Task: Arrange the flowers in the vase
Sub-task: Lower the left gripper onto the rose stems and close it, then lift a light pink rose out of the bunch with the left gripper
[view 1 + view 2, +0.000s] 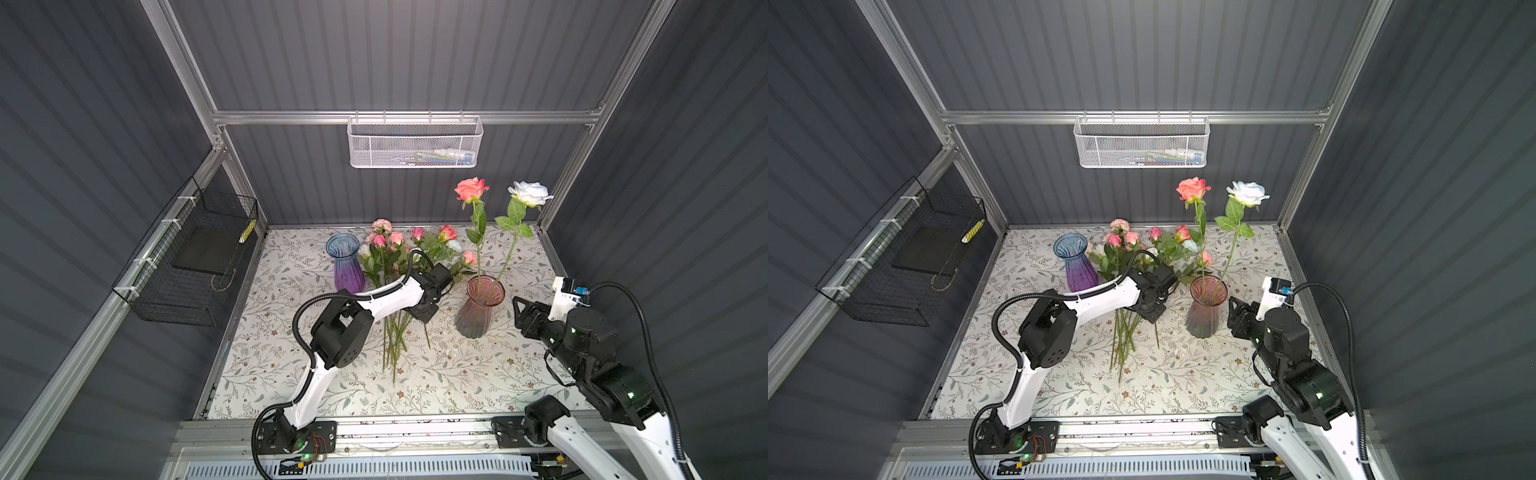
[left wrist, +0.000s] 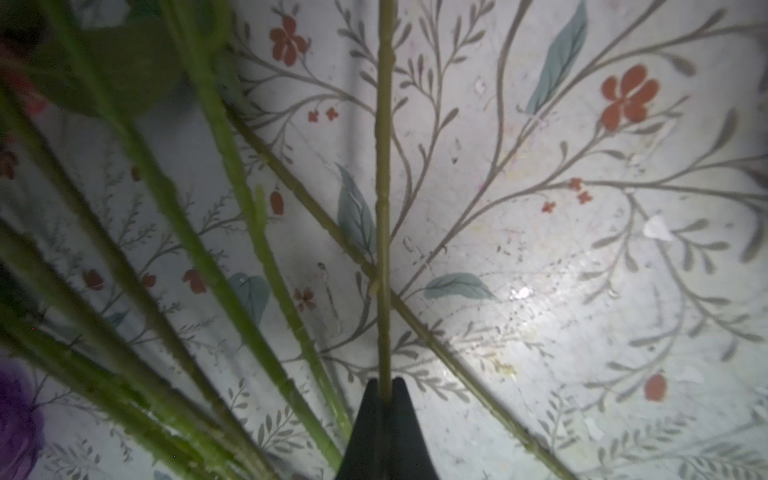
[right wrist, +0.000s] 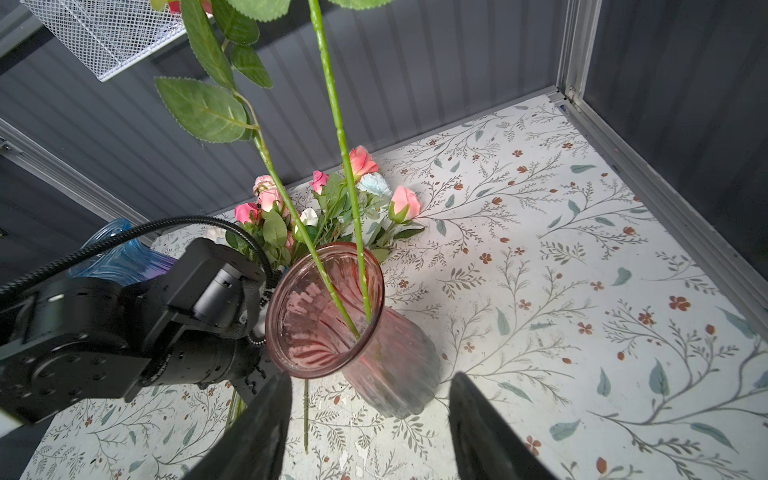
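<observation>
The left gripper [image 2: 385, 390] pinches one stem [image 2: 384, 208] among the flowers [image 1: 395, 249] lying on the desk [image 1: 498, 374] beside the pink vase [image 1: 473, 318]. The right gripper [image 3: 372, 378] stands spread near that vase, which holds a coral rose [image 1: 471, 189] and a white rose [image 1: 530, 193].

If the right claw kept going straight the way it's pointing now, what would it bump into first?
Most likely the pink vase, which stands straight ahead of the open right claw and is not yet touching it. The gap between them is hard to judge.
</observation>
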Action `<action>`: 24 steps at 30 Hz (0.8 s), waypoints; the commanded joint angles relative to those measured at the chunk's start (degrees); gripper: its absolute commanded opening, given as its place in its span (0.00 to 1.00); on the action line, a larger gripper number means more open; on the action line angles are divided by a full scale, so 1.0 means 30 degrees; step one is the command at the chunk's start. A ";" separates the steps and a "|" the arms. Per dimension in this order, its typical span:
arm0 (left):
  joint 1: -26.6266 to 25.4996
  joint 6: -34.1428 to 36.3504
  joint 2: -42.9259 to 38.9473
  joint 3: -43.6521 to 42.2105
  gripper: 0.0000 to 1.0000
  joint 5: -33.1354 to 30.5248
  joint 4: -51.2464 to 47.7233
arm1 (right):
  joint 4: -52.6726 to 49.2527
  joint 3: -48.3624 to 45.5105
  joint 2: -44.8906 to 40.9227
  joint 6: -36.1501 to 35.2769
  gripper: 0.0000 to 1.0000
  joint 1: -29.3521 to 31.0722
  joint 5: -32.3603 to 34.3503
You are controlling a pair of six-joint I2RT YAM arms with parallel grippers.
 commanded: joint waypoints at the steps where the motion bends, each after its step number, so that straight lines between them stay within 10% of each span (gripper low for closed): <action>1: 0.0170 -0.1816 -0.3058 -0.0145 0.00 0.0312 0.0290 | -0.0241 0.0839 -0.0111 -0.0035 0.62 -0.0097 0.0170; 13: 0.0737 -0.5187 -0.7982 -0.4206 0.00 -0.1556 -0.0093 | -0.0295 0.2352 0.0739 -0.0178 0.61 -0.0074 -0.0600; 24: 0.0909 -0.5817 -1.9494 -1.1581 0.00 -0.0475 0.6677 | 0.1324 0.3548 0.1554 0.0646 0.60 -0.0033 -0.4062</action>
